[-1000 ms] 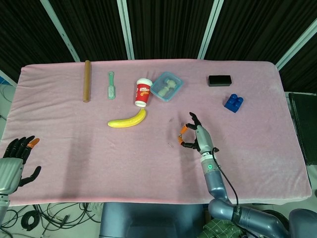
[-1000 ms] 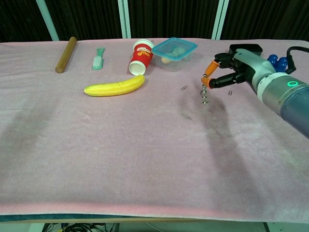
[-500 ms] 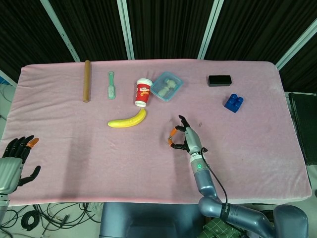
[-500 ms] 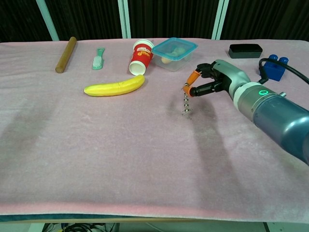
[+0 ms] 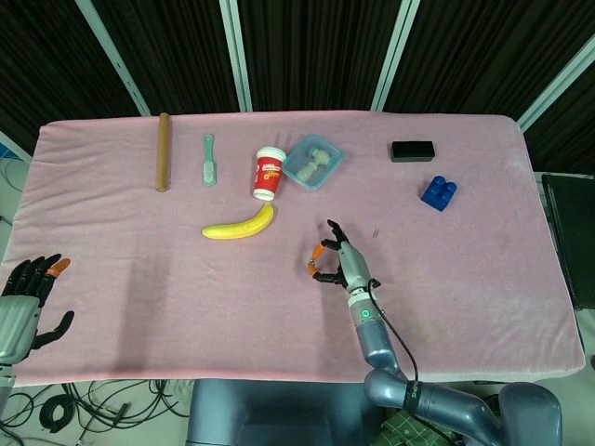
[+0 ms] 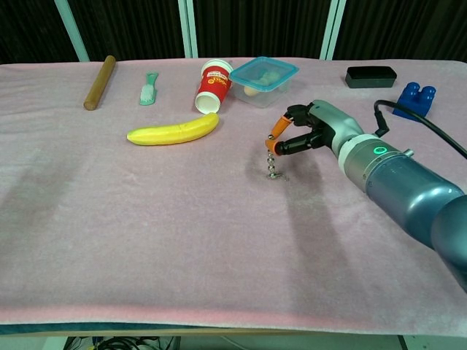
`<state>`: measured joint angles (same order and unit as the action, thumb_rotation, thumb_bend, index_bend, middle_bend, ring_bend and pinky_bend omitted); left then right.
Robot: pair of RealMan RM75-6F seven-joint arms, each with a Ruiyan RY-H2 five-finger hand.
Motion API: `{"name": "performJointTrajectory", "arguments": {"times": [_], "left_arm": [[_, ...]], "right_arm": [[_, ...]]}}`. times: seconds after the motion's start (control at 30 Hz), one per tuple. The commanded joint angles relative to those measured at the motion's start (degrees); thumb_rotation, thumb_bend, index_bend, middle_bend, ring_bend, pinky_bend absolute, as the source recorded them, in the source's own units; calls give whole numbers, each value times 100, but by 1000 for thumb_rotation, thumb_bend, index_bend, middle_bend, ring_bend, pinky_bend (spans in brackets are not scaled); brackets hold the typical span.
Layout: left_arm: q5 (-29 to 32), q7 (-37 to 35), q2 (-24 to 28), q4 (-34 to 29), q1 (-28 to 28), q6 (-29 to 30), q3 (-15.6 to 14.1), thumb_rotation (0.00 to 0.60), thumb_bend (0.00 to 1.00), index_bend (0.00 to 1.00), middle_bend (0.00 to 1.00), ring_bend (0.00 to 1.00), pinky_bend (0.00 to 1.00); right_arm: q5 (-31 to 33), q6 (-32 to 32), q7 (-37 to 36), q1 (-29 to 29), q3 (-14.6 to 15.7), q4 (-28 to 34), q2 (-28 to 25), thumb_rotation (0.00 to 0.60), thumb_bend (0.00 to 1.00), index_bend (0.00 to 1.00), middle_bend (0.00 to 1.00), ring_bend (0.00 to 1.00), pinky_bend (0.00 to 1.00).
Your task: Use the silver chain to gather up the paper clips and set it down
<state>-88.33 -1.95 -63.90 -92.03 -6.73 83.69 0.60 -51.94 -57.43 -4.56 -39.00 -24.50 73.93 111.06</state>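
My right hand hovers over the middle of the pink cloth and pinches the top of a short silver bead chain between its orange-tipped fingers. The chain hangs straight down. Its lowest beads reach the cloth beside a small paper clip. In the head view the right hand sits just right of the banana's tip, and the chain is too small to make out there. A tiny dark speck, perhaps another clip, lies to the hand's right. My left hand hangs off the table's near left corner, fingers apart, holding nothing.
A banana, a tipped red cup and a lidded blue container lie behind and left of the right hand. A wooden rod and green brush are far left. A black box and blue brick sit far right.
My right hand has carried the hanging chain leftward across the cloth, a short way from just right of the middle. The chain's end now meets the clip on the cloth. The left hand has barely shifted.
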Motion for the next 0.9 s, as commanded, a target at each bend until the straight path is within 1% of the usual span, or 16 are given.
{"name": "performJointTrajectory", "arguments": {"times": [0.03, 0.7, 0.8, 0.9], "left_arm": [[15, -10, -2, -1, 1, -3, 8, 600, 357, 119, 48, 0, 0], [6, 9, -6, 12, 2, -4, 6, 600, 357, 120, 48, 0, 0], [9, 15, -6, 4, 5, -1, 7, 600, 357, 120, 48, 0, 0], [3, 7, -3, 2, 10, 8, 5, 600, 358, 119, 48, 0, 0]], "right_arm": [[-44, -1, -7, 8, 22, -32, -5, 600, 381, 674, 0, 56, 208], [-250, 28, -272, 146, 64, -118, -115, 600, 381, 674, 0, 56, 209], [-245, 43, -317, 165, 47, -104, -138, 600, 380, 674, 0, 56, 208], [-294, 18, -358, 154, -32, -54, -206, 600, 381, 674, 0, 56, 208]]}}
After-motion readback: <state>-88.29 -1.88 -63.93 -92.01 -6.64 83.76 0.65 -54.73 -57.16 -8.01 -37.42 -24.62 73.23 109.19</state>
